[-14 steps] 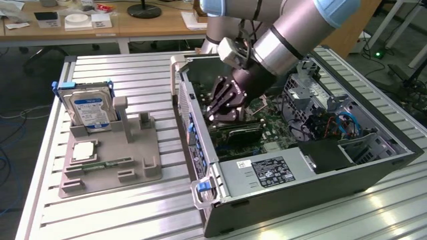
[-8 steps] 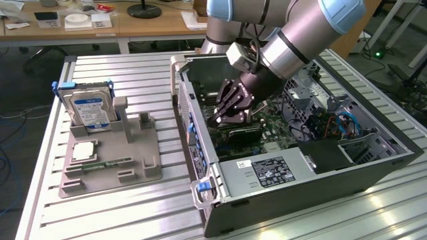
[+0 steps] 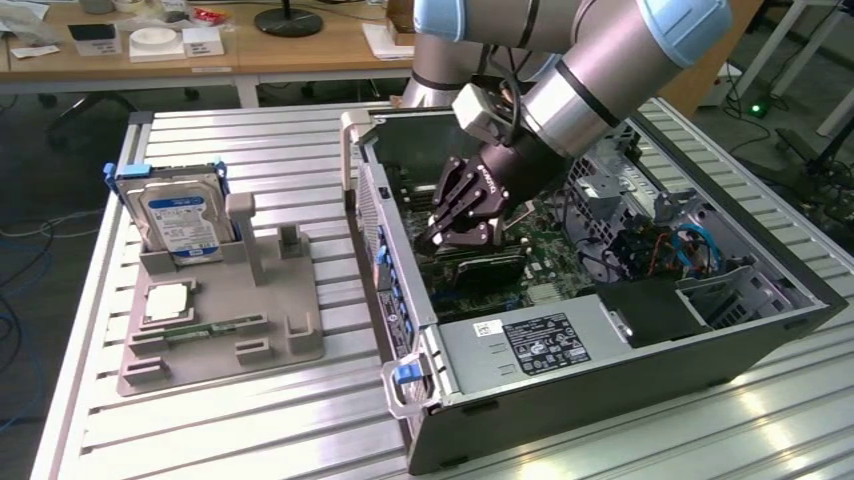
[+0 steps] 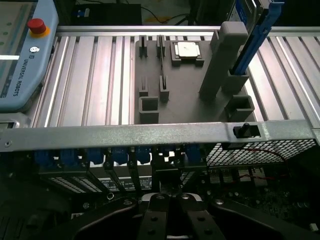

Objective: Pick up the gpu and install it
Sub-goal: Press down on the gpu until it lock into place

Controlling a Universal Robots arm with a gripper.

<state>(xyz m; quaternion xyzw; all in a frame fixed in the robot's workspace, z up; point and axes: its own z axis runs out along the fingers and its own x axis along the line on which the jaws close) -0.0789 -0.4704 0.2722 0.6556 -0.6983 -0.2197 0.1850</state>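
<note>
Gripper: fingertips were visible inside the computer case. Gpu: mostly visible just below gripper; seating indeterminate.

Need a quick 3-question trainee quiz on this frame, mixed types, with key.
1. True or false: the gripper is down inside the open computer case.
2. What stands upright on the grey holder? A) hard drive B) fan C) keyboard
3. Fill in: the dark card on the motherboard just below the gripper is the ___.

Key: 1 true; 2 A; 3 gpu.
</note>
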